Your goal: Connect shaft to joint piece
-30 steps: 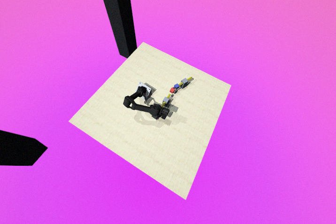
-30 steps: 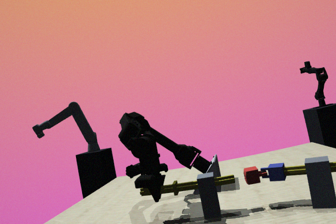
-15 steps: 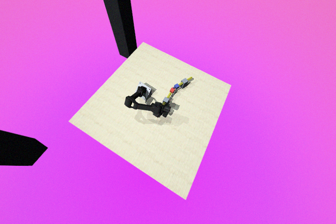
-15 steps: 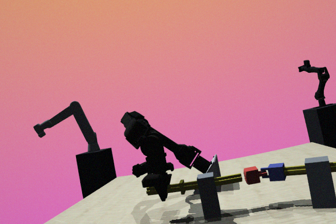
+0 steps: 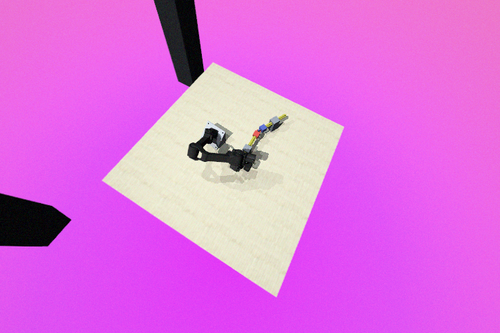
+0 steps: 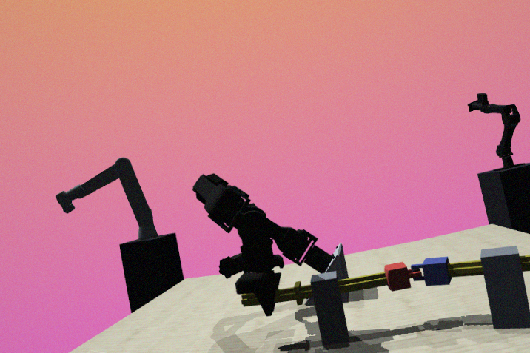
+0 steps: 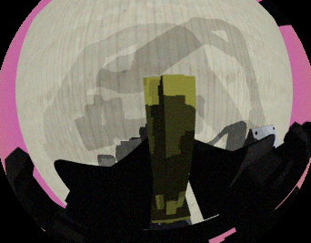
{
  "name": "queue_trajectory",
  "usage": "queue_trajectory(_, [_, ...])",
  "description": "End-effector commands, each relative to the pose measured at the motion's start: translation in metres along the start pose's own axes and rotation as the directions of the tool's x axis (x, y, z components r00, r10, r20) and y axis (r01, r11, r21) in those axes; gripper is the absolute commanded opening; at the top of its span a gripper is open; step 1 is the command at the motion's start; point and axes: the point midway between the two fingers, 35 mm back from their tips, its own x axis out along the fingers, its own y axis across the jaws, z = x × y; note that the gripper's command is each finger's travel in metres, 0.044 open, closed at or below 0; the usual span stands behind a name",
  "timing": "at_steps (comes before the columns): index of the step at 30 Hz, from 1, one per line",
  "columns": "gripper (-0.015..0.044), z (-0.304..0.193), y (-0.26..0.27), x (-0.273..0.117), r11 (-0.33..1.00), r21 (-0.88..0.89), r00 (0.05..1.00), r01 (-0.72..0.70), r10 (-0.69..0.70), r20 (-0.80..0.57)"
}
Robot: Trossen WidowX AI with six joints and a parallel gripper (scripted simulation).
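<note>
Yellow ribbed sliding shaft (image 5: 252, 140) (image 6: 363, 282) (image 7: 177, 128): I am gripping it near its outer end, fingers of my black gripper (image 6: 269, 293) (image 7: 165, 139) closed narrowly on its sides. It is running through the nearer grey block (image 5: 246, 148) (image 6: 329, 308), and its far end is reaching the red square joint piece (image 5: 256, 133) (image 6: 397, 276). That piece is hanging on its hinge from the blue square piece (image 5: 262, 127) (image 6: 437, 271), which the farther grey block (image 5: 274, 122) (image 6: 505, 286) is backing on its own shaft.

Handling, my estimate: I am treating the shaft as stiff and fairly light, with smooth faces that may slip lengthwise; a firm hold behind the yellow collar (image 6: 298, 292) is seeming right. The hinged piece is likely swinging easily, so a sideways push could be spoiling alignment or jamming the tip.

Progress, judged: insertion is under way; I cannot tell how deep. Collar and nearer block are standing slightly apart, so I am expecting a little more straight travel until the stop, then release.
</note>
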Motion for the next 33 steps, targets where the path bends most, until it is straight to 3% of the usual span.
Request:
queue_trajectory(1, [0.0, -0.008, 0.0, 0.001, 1.0, 0.0, 1.0, 0.003, -0.003, -0.005])
queue_trajectory(27, [0.0, -0.025, 0.0, 0.0, 1.0, 0.001, 1.0, 0.0, 0.0, 0.0])
queue_trajectory(30, [0.0067, -0.025, 0.0, 0.0, 1.0, 0.001, 1.0, 0.0, 0.0, 0.0])
queue_trajectory(33, [0.0067, -0.025, 0.0, 0.0, 1.0, 0.001, 1.0, 0.0, 0.0, 0.0])
